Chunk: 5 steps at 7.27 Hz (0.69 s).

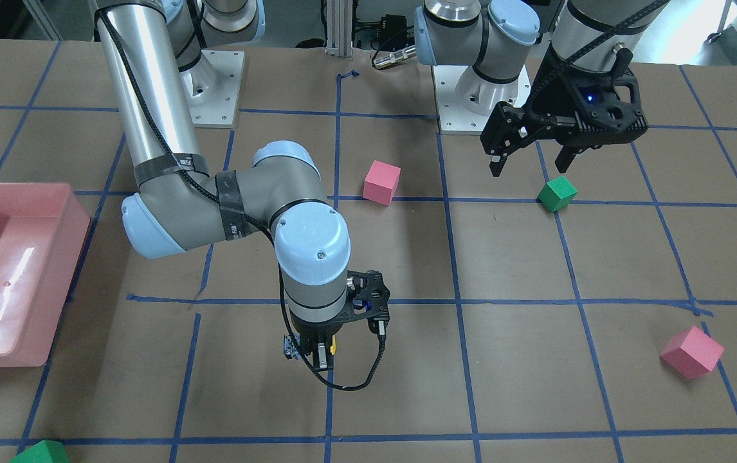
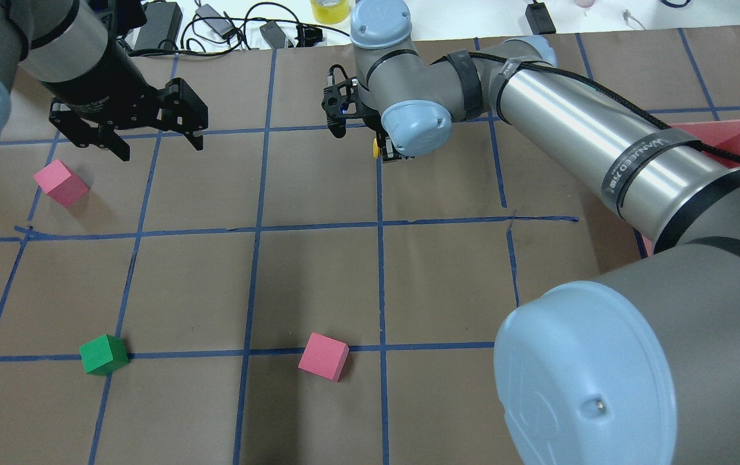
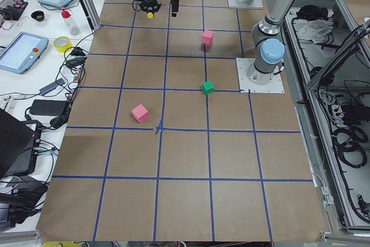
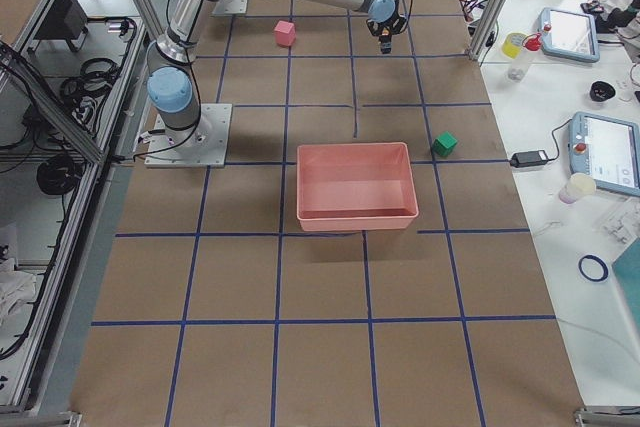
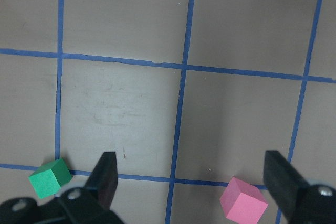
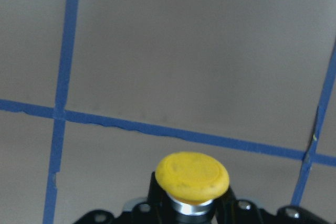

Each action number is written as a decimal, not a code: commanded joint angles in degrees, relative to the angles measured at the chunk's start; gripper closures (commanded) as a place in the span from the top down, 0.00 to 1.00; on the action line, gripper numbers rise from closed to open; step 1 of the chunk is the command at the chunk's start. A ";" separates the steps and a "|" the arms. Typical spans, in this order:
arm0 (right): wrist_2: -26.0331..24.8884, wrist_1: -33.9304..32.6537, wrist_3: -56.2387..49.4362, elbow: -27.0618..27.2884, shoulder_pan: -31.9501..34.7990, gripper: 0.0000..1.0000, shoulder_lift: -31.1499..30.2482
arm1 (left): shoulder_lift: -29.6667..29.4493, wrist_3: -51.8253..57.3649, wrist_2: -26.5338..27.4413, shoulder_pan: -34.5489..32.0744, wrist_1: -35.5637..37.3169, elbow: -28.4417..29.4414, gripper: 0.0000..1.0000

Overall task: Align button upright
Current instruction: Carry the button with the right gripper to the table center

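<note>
Facing the robot: right hand (image 1: 320,354) closed on the button (image 1: 334,348), close to the desk (image 1: 536,373); left hand (image 1: 529,168) spread wide, empty, high above the desk. Right wrist view: the button's yellow cap sits at the lower edge.

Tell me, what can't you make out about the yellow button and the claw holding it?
- Body of the button: right wrist view shows only the cap and a silver collar under it; the right gripper and bottom edge hide the rest.
- Its tilt: too small in both side views.
- The bin: cut off by the front view's left edge.
</note>
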 commanded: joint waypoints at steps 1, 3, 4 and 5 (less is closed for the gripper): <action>-0.16 -0.51 -20.13 0.08 3.52 0.00 0.87 | 0.00 0.00 0.00 0.00 0.00 0.00 1.00; -1.03 -0.60 -37.42 3.21 3.53 0.00 1.15 | 0.00 0.00 0.00 0.00 0.00 0.00 1.00; -1.04 -2.43 -40.27 6.20 3.62 0.00 0.71 | 0.00 0.00 0.00 0.00 0.00 0.00 1.00; -0.60 -4.62 -50.04 7.79 3.62 0.00 -0.16 | 0.00 0.00 0.09 0.00 0.00 0.00 1.00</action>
